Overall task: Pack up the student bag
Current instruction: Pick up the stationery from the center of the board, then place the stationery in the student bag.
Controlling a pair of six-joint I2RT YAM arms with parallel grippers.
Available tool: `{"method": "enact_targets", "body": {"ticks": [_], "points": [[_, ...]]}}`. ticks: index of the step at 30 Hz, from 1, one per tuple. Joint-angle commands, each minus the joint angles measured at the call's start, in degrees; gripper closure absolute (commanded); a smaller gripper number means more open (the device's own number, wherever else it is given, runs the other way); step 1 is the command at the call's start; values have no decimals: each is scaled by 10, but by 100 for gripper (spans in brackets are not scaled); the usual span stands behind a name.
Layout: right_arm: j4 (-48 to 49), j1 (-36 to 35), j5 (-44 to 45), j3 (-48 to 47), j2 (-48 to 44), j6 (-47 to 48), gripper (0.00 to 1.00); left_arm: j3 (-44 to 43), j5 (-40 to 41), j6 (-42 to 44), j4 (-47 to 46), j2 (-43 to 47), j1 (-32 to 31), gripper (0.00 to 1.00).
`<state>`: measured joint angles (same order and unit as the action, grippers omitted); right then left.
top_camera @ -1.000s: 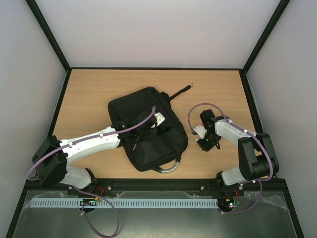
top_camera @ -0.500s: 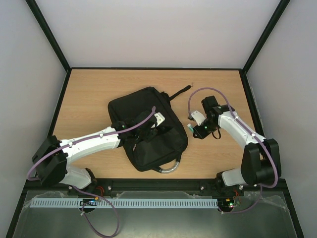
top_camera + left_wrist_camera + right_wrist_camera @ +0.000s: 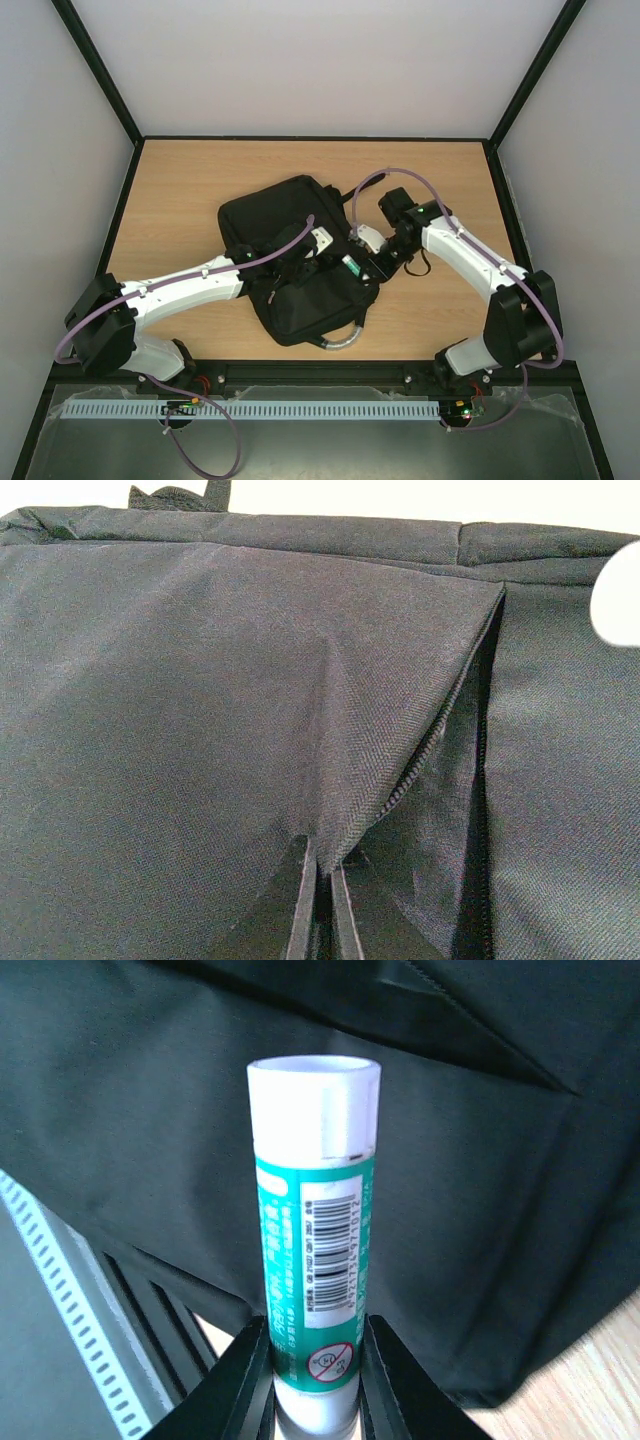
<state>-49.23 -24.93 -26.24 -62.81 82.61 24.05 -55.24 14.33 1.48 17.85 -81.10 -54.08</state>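
Note:
The black student bag (image 3: 290, 215) lies in the middle of the wooden table. My left gripper (image 3: 300, 262) is shut on a fold of the bag's front flap (image 3: 330, 780), lifting it beside an open zipper edge (image 3: 440, 740). A green and white glue stick (image 3: 315, 1240) is held upright in my right gripper (image 3: 316, 1322), its white cap pointing away. In the top view this gripper (image 3: 362, 262) hovers at the bag's right edge, with the glue stick (image 3: 350, 266) over the black fabric. The bag (image 3: 480, 1220) fills the right wrist view behind the stick.
The bag's grey loop handle (image 3: 340, 340) curves toward the near edge, and its black strap (image 3: 362, 186) trails to the back right. Bare wooden table (image 3: 180, 200) surrounds the bag. A white perforated rail (image 3: 250, 410) runs along the front, below the arm bases.
My right arm has swung left with the glue stick, from over the bare table on the right to the bag's right edge. The left arm has stayed still, holding the flap.

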Motion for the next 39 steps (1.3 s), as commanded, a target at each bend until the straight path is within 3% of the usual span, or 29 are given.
{"method": "enact_targets", "body": {"ticks": [1, 19, 34, 39], "points": [[-48, -34, -66, -19, 30, -11, 99, -17, 0, -2, -7, 3, 3, 97], [-16, -75, -104, -97, 151, -86, 96, -15, 1, -2, -9, 5, 4, 98], [50, -76, -73, -99, 162, -134, 92, -16, -4, -2, -8, 4, 4, 98], [57, -76, -72, -104, 168, -137, 85, -16, -2, -2, -8, 5, 4, 98]]}}
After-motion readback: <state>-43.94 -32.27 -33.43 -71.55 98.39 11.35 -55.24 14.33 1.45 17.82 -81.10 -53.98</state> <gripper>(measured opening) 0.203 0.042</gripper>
